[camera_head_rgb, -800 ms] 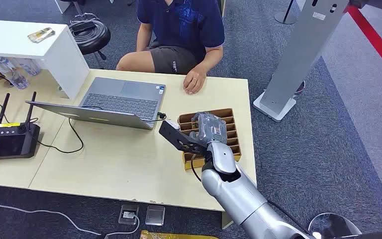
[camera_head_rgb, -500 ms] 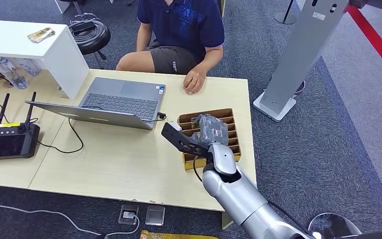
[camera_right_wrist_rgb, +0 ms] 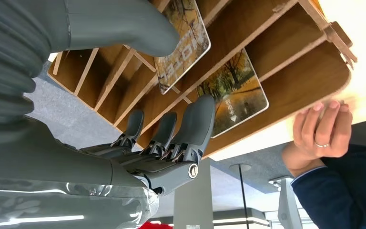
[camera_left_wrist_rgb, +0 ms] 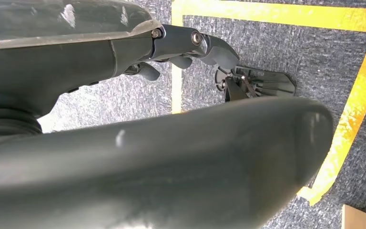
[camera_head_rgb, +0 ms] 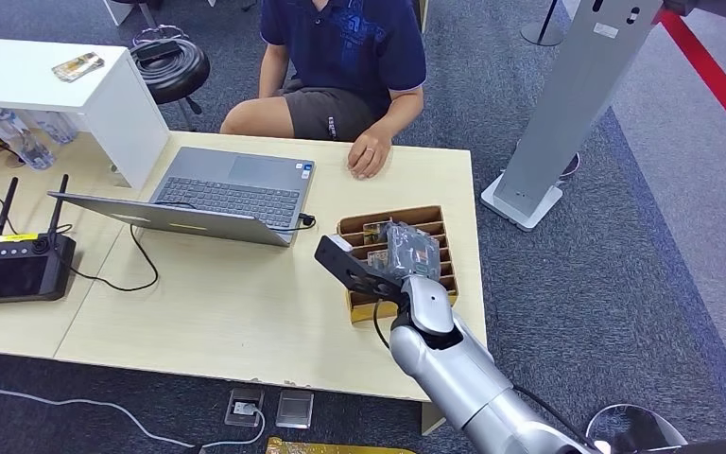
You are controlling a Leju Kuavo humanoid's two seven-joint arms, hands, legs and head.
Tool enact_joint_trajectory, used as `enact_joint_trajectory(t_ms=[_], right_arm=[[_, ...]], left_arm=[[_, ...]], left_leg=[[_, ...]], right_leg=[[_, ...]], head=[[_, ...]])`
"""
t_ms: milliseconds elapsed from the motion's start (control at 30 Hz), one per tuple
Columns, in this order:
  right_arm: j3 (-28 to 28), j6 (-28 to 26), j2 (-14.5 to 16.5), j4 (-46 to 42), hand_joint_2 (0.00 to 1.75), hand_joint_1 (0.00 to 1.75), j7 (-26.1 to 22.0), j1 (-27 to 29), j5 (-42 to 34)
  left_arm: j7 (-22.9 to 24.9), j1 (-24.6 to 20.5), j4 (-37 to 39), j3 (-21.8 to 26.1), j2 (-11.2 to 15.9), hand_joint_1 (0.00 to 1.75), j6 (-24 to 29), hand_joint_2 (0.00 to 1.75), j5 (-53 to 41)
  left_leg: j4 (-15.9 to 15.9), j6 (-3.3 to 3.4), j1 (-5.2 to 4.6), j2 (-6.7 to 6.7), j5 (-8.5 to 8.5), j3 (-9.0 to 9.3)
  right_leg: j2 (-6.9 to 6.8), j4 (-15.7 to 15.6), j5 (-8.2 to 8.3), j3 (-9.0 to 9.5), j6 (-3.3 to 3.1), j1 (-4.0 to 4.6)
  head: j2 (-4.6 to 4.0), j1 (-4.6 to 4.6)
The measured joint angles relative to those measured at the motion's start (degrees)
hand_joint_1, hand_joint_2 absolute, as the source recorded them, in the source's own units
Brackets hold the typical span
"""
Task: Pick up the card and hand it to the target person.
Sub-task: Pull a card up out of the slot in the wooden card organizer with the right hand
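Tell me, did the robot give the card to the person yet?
Not yet. So far the right hand has only reached over the wooden tray. Right now its thumb lies against one card that stands in a slot; whether it grips it is unclear. A second card sits nearby. Lifting a card out and passing it to the person's hand on the table is left.

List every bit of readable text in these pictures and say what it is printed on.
"HOTEL": upside down on the card nearest the right hand, standing in the wooden card holder.
Second card, one slot further on: a few pale characters and an arrow, too small to read.
Label on the grey pillar: too small to read.
Yellow sticker on the black controller: blurred.
Laptop sticker: unreadable.
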Motion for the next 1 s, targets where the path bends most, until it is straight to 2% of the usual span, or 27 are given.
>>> enact_joint_trajectory(t_ms=[1000], right_arm=[[-0.49, 1.21, -0.56, -2.05, 1.75, 0.93, 0.53, 1.7, 0.71]], left_arm=[[-0.06, -0.08, 0.05, -0.95, 0.11, 0.0, -0.42, 0.0, -0.41]], left_leg=[[-0.07, 0.01, -0.01, 0.0, 0.05, 0.04]], right_leg=[[-0.01, -0.06, 0.04, 0.03, -0.01, -0.01]], head=[[0.0, 0.0]])
